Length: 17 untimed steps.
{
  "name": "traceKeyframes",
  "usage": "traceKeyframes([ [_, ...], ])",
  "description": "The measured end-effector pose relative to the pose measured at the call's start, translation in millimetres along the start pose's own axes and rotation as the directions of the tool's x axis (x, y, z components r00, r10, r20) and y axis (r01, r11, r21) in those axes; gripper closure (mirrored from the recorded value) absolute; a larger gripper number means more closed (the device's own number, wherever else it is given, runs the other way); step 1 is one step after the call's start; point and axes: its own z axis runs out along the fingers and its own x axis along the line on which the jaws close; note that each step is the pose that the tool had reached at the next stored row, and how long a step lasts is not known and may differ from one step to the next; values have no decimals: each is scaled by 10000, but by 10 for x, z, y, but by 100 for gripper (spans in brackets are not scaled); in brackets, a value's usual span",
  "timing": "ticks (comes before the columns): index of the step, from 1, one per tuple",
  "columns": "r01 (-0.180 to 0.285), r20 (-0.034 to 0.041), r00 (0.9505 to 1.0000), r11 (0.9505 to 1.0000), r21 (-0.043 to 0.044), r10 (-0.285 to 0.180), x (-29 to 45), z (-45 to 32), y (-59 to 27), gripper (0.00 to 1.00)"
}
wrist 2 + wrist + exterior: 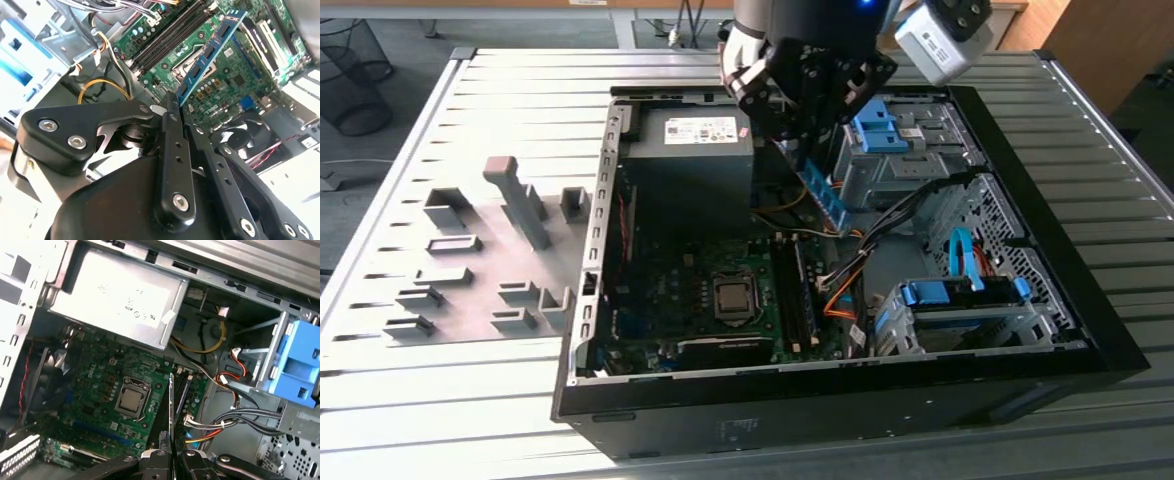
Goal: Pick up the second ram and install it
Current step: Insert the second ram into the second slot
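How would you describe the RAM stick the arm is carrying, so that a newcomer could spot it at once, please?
Find the open black computer case on the slatted table, then the gripper hanging over its far end beside the grey power supply. The second ram is the thin blue-green strip clamped in the gripper, slanting down above the motherboard; unlike everything else there, it is held in the air.

The hand (169, 107) hides the second ram's (210, 50) gripped end in the second wrist view.

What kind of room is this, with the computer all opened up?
Probably a robot test workshop. An open computer case lies on a slatted metal table, grey holder blocks sit beside it, and the claw holds a RAM stick over the motherboard.
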Motion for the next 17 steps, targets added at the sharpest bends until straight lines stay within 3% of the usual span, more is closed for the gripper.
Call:
traceKeyframes([
  [5, -793, -6, 9968, 9968, 11, 793, 0, 11, 1, 86],
  [9, -1444, -11, 9895, 9895, 16, 1444, 0, 19, 2, 86],
  [13, -2116, -15, 9774, 9774, 24, 2116, 0, 28, 3, 86],
  [17, -2766, -19, 9610, 9610, 32, 2766, 0, 38, 3, 86],
])
